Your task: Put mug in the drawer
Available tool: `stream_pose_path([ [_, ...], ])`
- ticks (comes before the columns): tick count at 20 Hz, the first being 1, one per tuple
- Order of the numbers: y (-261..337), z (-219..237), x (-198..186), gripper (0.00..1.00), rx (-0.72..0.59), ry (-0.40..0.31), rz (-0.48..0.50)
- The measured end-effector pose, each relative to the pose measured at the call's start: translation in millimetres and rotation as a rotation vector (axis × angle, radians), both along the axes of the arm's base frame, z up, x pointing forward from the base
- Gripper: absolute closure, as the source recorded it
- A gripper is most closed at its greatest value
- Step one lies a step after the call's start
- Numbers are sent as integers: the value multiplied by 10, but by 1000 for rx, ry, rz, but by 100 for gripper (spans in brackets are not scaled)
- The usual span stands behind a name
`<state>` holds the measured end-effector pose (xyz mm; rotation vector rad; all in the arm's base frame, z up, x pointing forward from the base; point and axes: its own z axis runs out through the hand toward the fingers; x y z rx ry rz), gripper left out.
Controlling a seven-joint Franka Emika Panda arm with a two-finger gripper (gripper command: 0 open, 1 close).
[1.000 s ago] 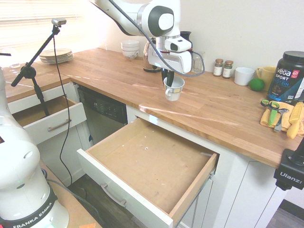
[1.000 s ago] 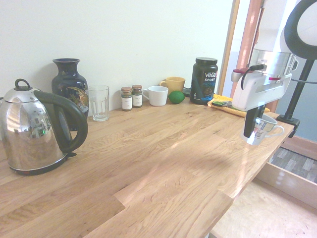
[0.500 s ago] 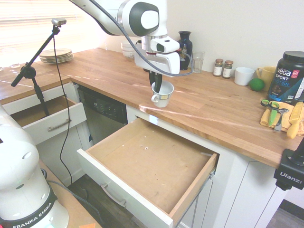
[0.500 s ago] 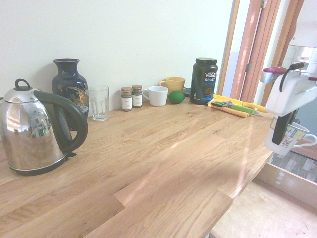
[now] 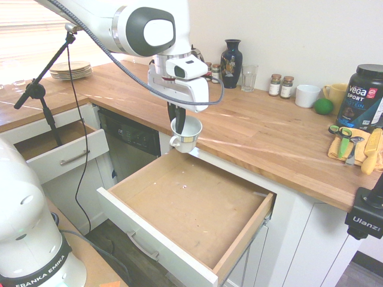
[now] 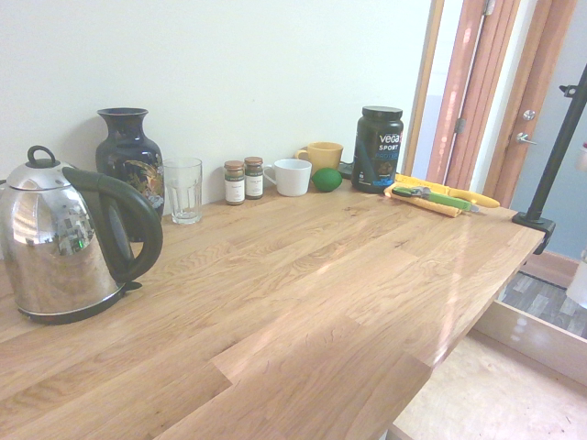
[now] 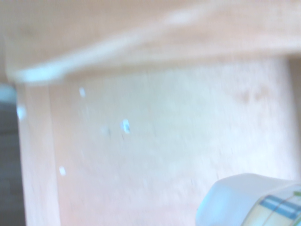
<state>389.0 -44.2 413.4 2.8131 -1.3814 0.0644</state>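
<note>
The small white mug (image 5: 185, 134) hangs upright in the air, my gripper (image 5: 178, 122) shut on its rim from above. It sits over the counter's front edge, just above the back left corner of the large open drawer (image 5: 185, 209), whose light-brown wood floor is bare. In the wrist view the mug (image 7: 251, 202) shows white with coloured stripes, above the blurred drawer floor (image 7: 155, 141). At the far right edge of the second exterior view a pale sliver (image 6: 580, 275) shows; I cannot tell whether it is the mug, and the gripper is out of that picture.
A smaller open drawer (image 5: 60, 146) lies to the left. On the counter (image 5: 263, 134) stand a kettle (image 6: 64, 238), vase (image 6: 128, 160), glass (image 6: 183, 190), spice jars (image 6: 243, 180), a wider white mug (image 6: 292, 177), yellow mug (image 6: 321, 156), lime (image 6: 326, 179), protein tub (image 6: 379, 148) and yellow cloth with scissors (image 5: 353, 146).
The arm has carried the mug left, from over the middle of the counter to its front edge above the drawer. It has all but left the second exterior view.
</note>
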Motion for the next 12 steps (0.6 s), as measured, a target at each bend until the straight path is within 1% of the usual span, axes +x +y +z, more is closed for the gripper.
stream_pose_path([
  [5, -67, -421, -143, 100, 3, 16, 4],
  [12, -138, -1088, -6, 100, 4, 52, -3],
])
